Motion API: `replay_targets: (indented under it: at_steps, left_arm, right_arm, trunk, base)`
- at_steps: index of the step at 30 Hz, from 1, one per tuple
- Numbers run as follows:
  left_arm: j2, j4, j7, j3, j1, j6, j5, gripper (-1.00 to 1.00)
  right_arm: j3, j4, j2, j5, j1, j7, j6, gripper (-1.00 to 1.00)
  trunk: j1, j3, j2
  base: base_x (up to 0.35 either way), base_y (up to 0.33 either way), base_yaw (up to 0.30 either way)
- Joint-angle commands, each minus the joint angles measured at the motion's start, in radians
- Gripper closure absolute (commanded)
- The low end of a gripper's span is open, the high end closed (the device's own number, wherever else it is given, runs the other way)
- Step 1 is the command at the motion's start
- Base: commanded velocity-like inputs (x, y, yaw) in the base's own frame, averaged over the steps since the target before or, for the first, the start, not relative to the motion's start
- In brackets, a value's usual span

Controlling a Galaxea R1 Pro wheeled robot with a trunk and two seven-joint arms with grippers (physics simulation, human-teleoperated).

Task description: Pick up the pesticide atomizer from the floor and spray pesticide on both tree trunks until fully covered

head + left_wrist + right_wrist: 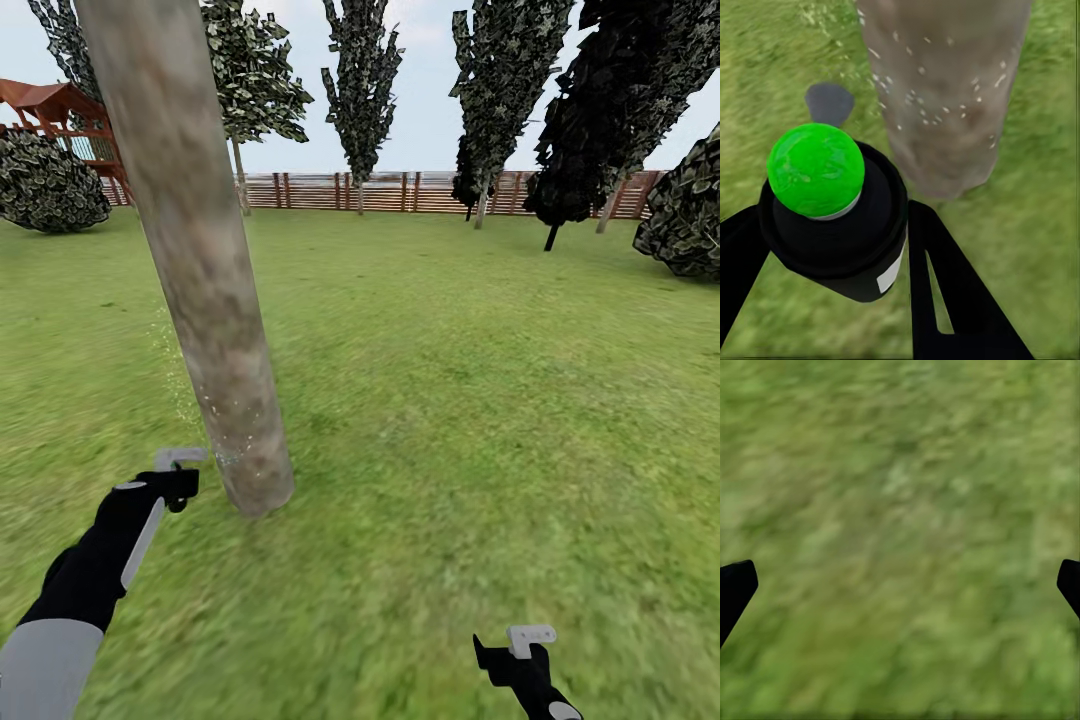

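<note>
Head view: the garden lawn (480,400) is seen stretching to a brown slat fence (400,190) at the far side, with round bushes at the far left and right and several trees along the fence. Near left, one thick mottled tree trunk (200,270) rises tilted across the picture. White pesticide specks (919,97) are scattered over its lower bark and hang in the air just left of it; the upper bark looks mostly bare, so coverage is judged partial. Which of the far trees is the second one to be sprayed cannot be told, and no specks are seen on any of them, so most of the task is judged left to do.

The left gripper (170,485) is held low, just beside the trunk's foot. Between its two black fingers (945,292) the pesticide atomizer (832,210), a black can with a green top, is gripped and pointed past the trunk's left side. The right gripper (900,585) is held low at near right over bare grass, its fingers spread wide with nothing between them.
</note>
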Motion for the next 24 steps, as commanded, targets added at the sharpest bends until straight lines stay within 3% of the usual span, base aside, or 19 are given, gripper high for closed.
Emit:
replay_targets:
  at_steps: [1,2,4,7,9,11,13,16,20,21,22,24]
  left_arm:
    - [-0.002,0.003,0.0,-0.005,0.001,0.0,-0.001,1.0]
    - [-0.005,0.012,-0.001,-0.017,0.001,0.001,0.0,1.0]
    - [-0.01,0.035,-0.041,-0.074,0.002,0.0,0.006,1.0]
    - [-0.01,0.036,-0.182,-0.128,0.0,-0.003,0.005,1.0]
    - [-0.009,0.03,-0.212,-0.133,-0.006,-0.001,0.008,1.0]
    - [0.002,0.032,-0.218,-0.088,-0.008,-0.004,0.003,1.0]
    - [0.002,0.061,-0.218,-0.072,0.001,-0.014,-0.001,1.0]
    - [-0.004,0.108,-0.219,-0.079,0.003,-0.023,-0.002,1.0]
    - [-0.016,0.106,-0.218,-0.092,0.0,-0.023,0.0,1.0]
    - [-0.031,0.104,-0.215,-0.098,-0.007,-0.017,0.002,1.0]
    - [-0.07,0.079,-0.211,-0.101,-0.015,-0.009,0.001,1.0]
    - [-0.082,0.045,-0.211,-0.095,-0.02,-0.005,0.005,1.0]
  right_arm:
    - [0.0,0.0,0.0,0.0,0.0,0.0,0.0,-1.0]
    - [0.0,0.0,0.0,0.0,0.0,0.0,0.0,-1.0]
    - [0.0,0.0,0.0,0.0,0.0,0.0,0.0,-1.0]
    - [0.0,0.0,0.0,0.0,0.0,0.0,0.0,-1.0]
    - [0.0,0.0,0.0,0.0,0.0,0.0,0.0,-1.0]
    - [0.0,0.0,0.0,0.0,0.0,0.0,0.0,-1.0]
    - [0.0,0.0,0.0,0.0,0.0,0.0,0.0,-1.0]
    - [0.0,0.0,0.0,0.0,0.0,0.0,0.0,-1.0]
    - [0.0,0.0,0.0,0.0,0.0,0.0,0.0,-1.0]
    - [0.0,0.0,0.0,0.0,0.0,0.0,0.0,-1.0]
    - [0.0,0.0,0.0,0.0,0.0,0.0,0.0,-1.0]
    - [0.0,0.0,0.0,0.0,0.0,0.0,0.0,-1.0]
  trunk:
    - [0.0,0.0,0.0]
    - [0.0,0.0,0.0]
    - [0.0,0.0,0.0]
    - [0.0,0.0,0.0]
    - [0.0,0.0,0.0]
    - [0.0,0.0,0.0]
    - [0.0,0.0,0.0]
    - [0.0,0.0,0.0]
    - [0.0,0.0,0.0]
    - [0.0,0.0,0.0]
    - [0.0,0.0,0.0]
    - [0.0,0.0,0.0]
  base:
    - [0.0,0.0,0.0]
    - [0.0,0.0,0.0]
    - [0.0,0.0,0.0]
    - [0.0,0.0,0.0]
    - [0.0,0.0,0.0]
    - [0.0,0.0,0.0]
    - [0.0,0.0,0.0]
    - [0.0,0.0,0.0]
    - [0.0,0.0,0.0]
    - [0.0,0.0,0.0]
    - [0.0,0.0,0.0]
    - [0.0,0.0,0.0]
